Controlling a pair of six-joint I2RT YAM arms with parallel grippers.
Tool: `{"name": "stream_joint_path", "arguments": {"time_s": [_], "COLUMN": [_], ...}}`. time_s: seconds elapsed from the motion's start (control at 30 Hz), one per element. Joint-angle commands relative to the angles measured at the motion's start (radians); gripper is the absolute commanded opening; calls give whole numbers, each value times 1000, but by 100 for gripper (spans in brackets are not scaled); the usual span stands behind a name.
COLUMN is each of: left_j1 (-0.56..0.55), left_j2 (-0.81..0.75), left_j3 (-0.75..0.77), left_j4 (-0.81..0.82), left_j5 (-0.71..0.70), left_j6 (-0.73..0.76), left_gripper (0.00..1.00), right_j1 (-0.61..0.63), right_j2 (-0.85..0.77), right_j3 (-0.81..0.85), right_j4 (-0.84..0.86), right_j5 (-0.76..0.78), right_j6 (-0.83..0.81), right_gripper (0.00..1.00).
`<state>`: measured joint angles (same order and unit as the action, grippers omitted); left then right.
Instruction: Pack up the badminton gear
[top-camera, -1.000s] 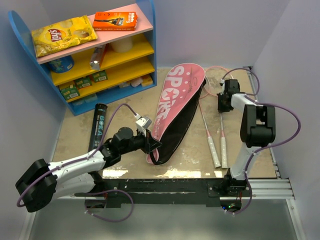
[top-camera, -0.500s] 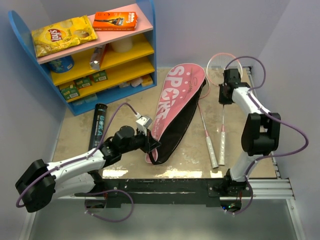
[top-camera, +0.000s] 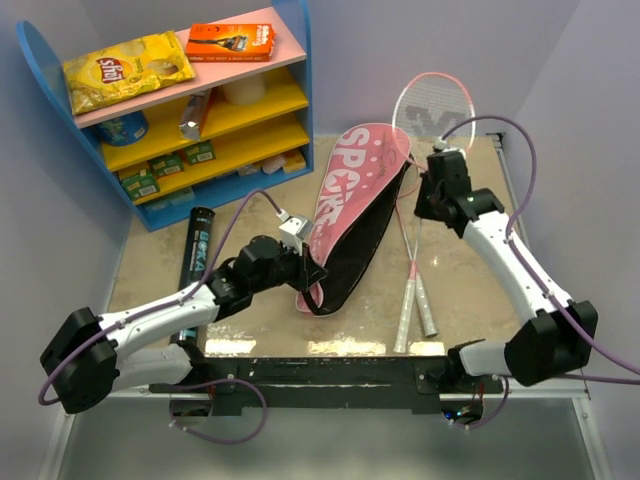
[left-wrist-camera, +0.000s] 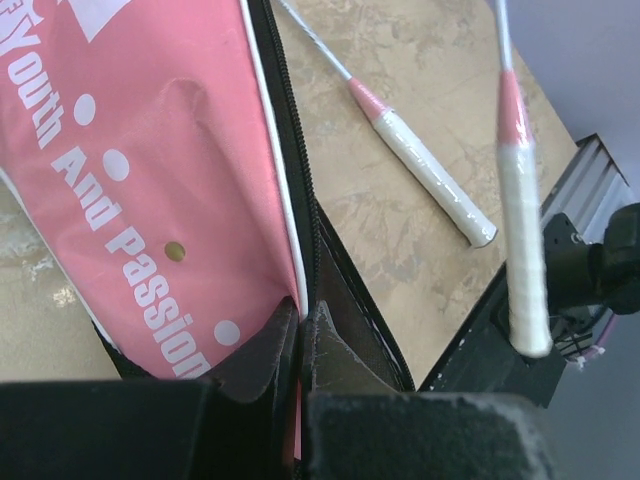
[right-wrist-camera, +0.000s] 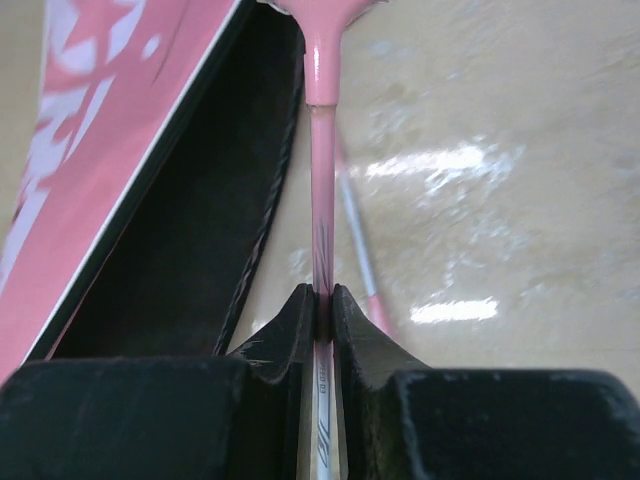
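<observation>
The pink "SPORT" racket cover (top-camera: 352, 195) lies in the middle of the table, its black inside showing along the right edge. My left gripper (top-camera: 312, 280) is shut on the cover's near edge (left-wrist-camera: 300, 320), pinching it. My right gripper (top-camera: 422, 203) is shut on the pink shaft (right-wrist-camera: 322, 200) of a racket. That racket's head (top-camera: 432, 105) is raised toward the back wall and its white handle (top-camera: 403, 320) hangs over the table. A second racket (top-camera: 427, 315) lies flat beside it. The long black tube (top-camera: 197, 250) lies at the left.
A blue shelf unit (top-camera: 300, 90) with pink and yellow boards stands at the back left, holding a yellow chip bag (top-camera: 125, 70), an orange box (top-camera: 230, 42) and small packets. The side walls close in on the table. A black rail (top-camera: 340, 375) runs along the near edge.
My right arm has lifted its racket and swung it left toward the cover; the head now stands high and the handle has crossed the other racket. The left gripper shifted slightly up and toward the back wall with the cover edge.
</observation>
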<state>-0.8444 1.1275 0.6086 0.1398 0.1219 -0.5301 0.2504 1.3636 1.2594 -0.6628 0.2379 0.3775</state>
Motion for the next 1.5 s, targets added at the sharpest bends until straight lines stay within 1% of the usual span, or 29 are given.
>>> {"name": "stream_joint_path", "arguments": {"time_s": [0.0, 0.17, 0.23, 0.37, 0.47, 0.6, 0.8, 0.97, 1.1, 1.47], "left_j1": [11, 37, 45, 74, 102, 130, 180, 223, 240, 271], "left_j2": [38, 64, 75, 87, 100, 120, 140, 135, 132, 193], "left_j3": [59, 85, 98, 111, 112, 120, 164, 166, 146, 148], "left_j4": [49, 32, 26, 23, 35, 61, 64, 83, 144, 228], "left_j5": [-48, -67, -67, -65, -51, -27, 10, 50, 81, 151], "left_j6": [27, 38, 41, 41, 24, 12, 16, 4, -25, -59], "left_gripper": [0, 0, 0, 0, 0, 0, 0, 0, 0, 0], "right_j1": [136, 196, 213, 250, 263, 274, 299, 323, 348, 526], "right_j2": [-131, -274, -323, -374, -377, -357, -304, -270, -264, -276], "right_j3": [-58, -179, -225, -287, -339, -426, -483, -477, -472, -485], "right_j4": [-38, -52, -61, -89, -107, -86, -78, -95, -136, -192], "right_j5": [35, 20, 17, 29, 41, 9, -17, -37, -47, -63], "right_j6": [133, 224, 236, 268, 277, 301, 314, 325, 336, 462], "right_gripper": [0, 0, 0, 0, 0, 0, 0, 0, 0, 0]}}
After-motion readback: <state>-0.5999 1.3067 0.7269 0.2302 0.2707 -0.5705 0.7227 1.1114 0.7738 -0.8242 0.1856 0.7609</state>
